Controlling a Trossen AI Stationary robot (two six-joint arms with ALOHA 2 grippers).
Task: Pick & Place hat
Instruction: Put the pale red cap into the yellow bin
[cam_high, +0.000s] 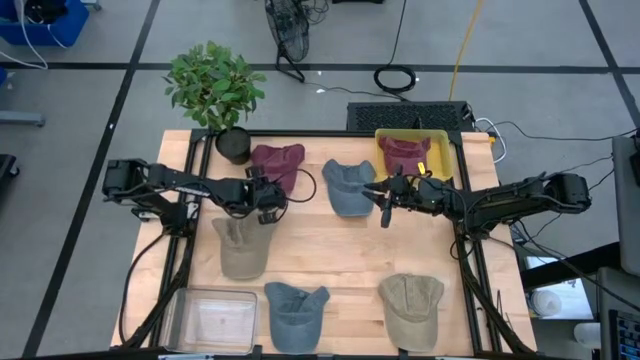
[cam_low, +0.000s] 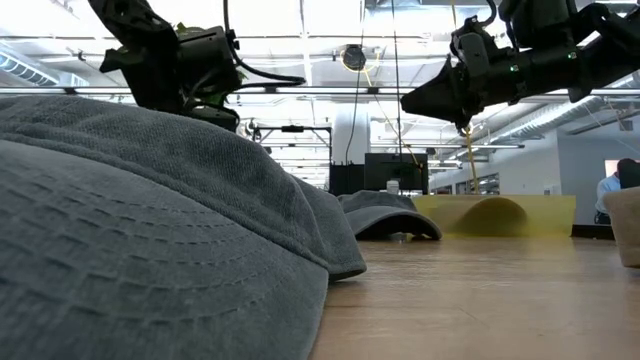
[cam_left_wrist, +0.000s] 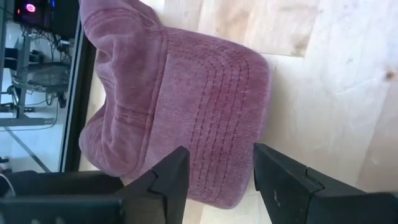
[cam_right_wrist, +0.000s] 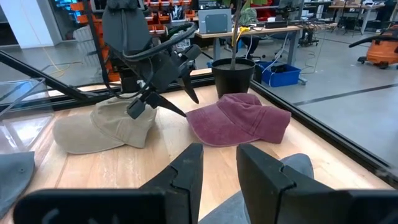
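Left wrist view: left gripper (cam_left_wrist: 214, 177) hovers spread and empty over the maroon hat (cam_left_wrist: 180, 106) by the plant pot (cam_high: 233, 146). Soft, light, floppy corduroy; the stiffer brim looks the best pinch.

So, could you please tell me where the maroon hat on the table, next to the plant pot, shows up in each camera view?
High view: maroon hat at the table's far edge, right of the plant pot.
Low view: not visible; a grey hat fills the foreground.
Left wrist view: left and centre of the frame, brim toward the left gripper, whose fingers are open.
Right wrist view: centre, before the pot.
Shared landmark: the plant pot.
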